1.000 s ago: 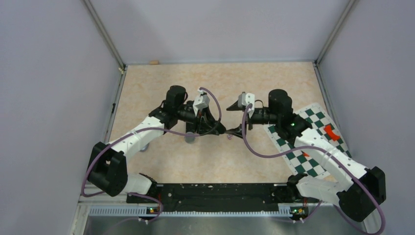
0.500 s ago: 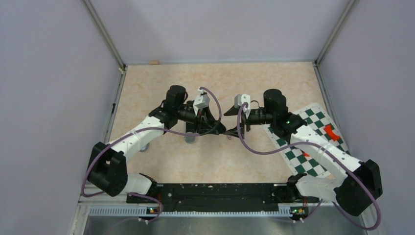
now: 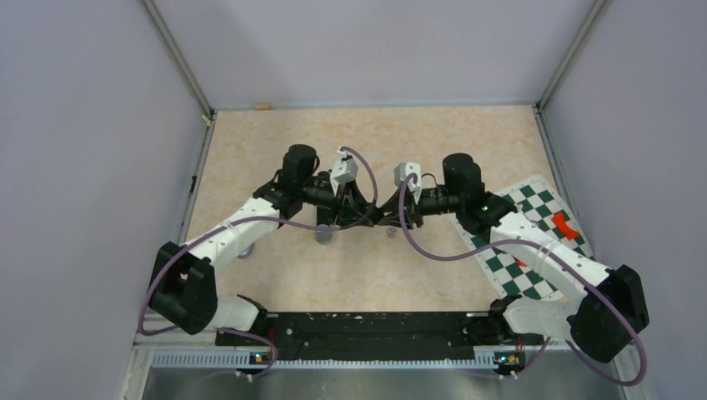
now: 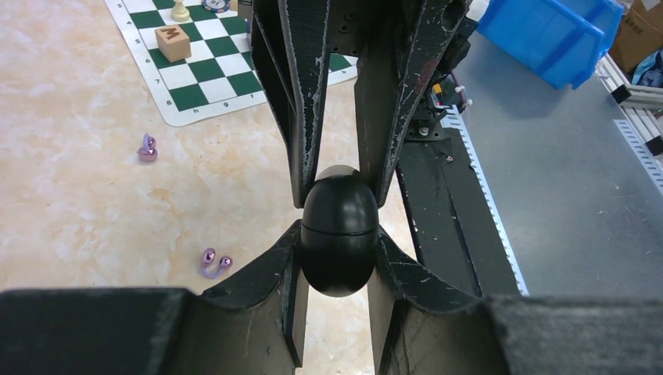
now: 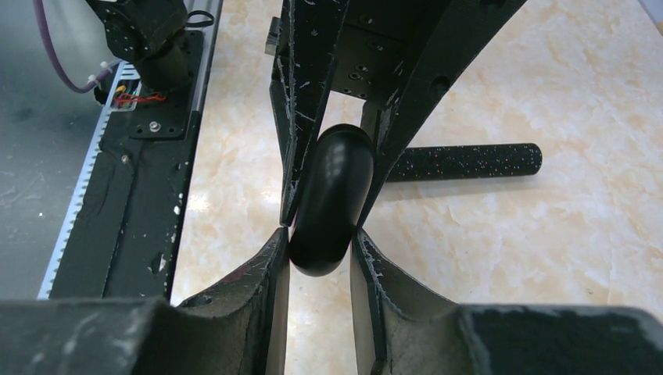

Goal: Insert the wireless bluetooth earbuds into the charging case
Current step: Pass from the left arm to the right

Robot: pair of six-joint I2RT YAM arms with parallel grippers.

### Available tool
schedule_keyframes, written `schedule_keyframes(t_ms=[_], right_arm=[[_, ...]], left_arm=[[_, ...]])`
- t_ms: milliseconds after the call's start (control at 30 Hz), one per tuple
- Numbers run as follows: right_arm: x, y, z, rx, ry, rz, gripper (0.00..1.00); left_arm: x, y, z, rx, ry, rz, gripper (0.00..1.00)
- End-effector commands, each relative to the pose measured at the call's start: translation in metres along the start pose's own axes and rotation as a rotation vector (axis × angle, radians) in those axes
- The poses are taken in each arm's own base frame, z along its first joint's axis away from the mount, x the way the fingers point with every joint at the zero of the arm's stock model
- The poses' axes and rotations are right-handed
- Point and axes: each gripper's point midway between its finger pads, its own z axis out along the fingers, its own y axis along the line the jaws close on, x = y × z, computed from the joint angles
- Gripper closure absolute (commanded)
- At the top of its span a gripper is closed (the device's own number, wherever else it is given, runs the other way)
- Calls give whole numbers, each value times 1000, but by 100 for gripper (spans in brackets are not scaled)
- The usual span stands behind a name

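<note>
Now that my right tool point(image 5: 319, 244) has closed opposite my left tool point(image 4: 338, 254), both grip the shut black egg-shaped charging case point(image 4: 338, 219). Opening comes next; purple ring-like earbuds point(image 4: 215, 263) lie loose.

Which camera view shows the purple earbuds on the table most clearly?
The left wrist view: one purple earbud and a second purple earbud lie plainly on the table. The top external view gives only a tiny purple speck; the right wrist view shows none.
</note>
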Motion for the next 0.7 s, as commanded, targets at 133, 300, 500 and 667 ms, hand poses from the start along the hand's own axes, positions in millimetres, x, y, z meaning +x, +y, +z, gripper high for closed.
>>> schedule_keyframes(t_ms=[133,300,500,667], right_arm=[[-9,-1,3,2,-34,-70,73],[-8,0,4,1,-29,-61,52],[-10,-5,7,16,-41,-69,65],[-14,-7,6,33,-51,-76,93]], left_arm=[[-23,6,1,-25,-39,37,80],[-24,4,1,-19,-41,38,78],[-23,3,2,-8,-42,37,77],[-23,3,2,-10,-40,36,74]])
